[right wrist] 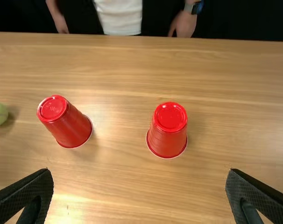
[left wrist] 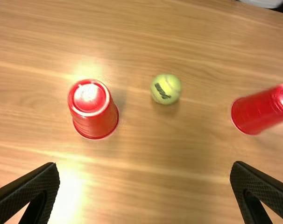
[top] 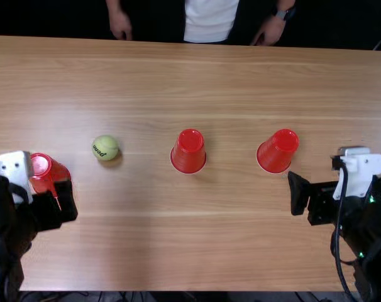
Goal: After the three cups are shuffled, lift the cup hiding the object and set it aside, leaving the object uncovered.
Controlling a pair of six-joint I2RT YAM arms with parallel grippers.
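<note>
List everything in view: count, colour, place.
left cup, middle cup, right cup: 3, red, upside down in a row across the table
ball: 1, yellow-green, uncovered, between left cup and middle cup
table: 1, light brown wood, under everything
left gripper: 1, black, open, by the left cup, not touching it
right gripper: 1, black, open, near side of the right cup, apart from it

Steep overhead, two low wrist views — common middle cup (top: 189,151)
</note>
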